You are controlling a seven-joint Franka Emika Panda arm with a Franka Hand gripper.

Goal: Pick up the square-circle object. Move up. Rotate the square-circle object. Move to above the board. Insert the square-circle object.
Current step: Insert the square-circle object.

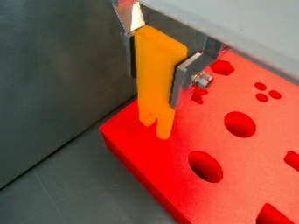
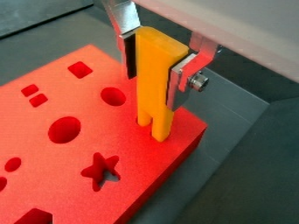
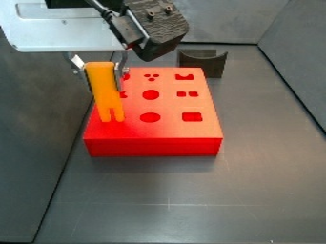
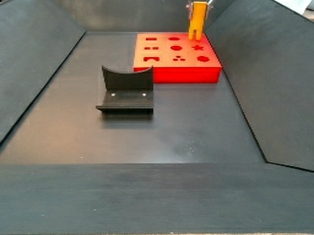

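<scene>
The square-circle object (image 1: 156, 79) is a long orange-yellow bar with two prongs pointing down. It hangs upright, clamped between the silver fingers of my gripper (image 1: 158, 63), which is shut on its upper part. It also shows in the wrist view (image 2: 156, 83) and in both side views (image 3: 103, 93) (image 4: 196, 17). Its prongs are just above a corner of the red board (image 1: 222, 166), near the board's edge. The board (image 2: 70, 149) has star, round and square holes. The board also shows in both side views (image 3: 159, 129) (image 4: 178, 57).
A dark grey notched holder (image 4: 125, 90) stands on the dark floor in front of the board; it also shows in a side view (image 3: 204, 59) behind the board. Dark walls enclose the floor (image 4: 147, 138) on all sides.
</scene>
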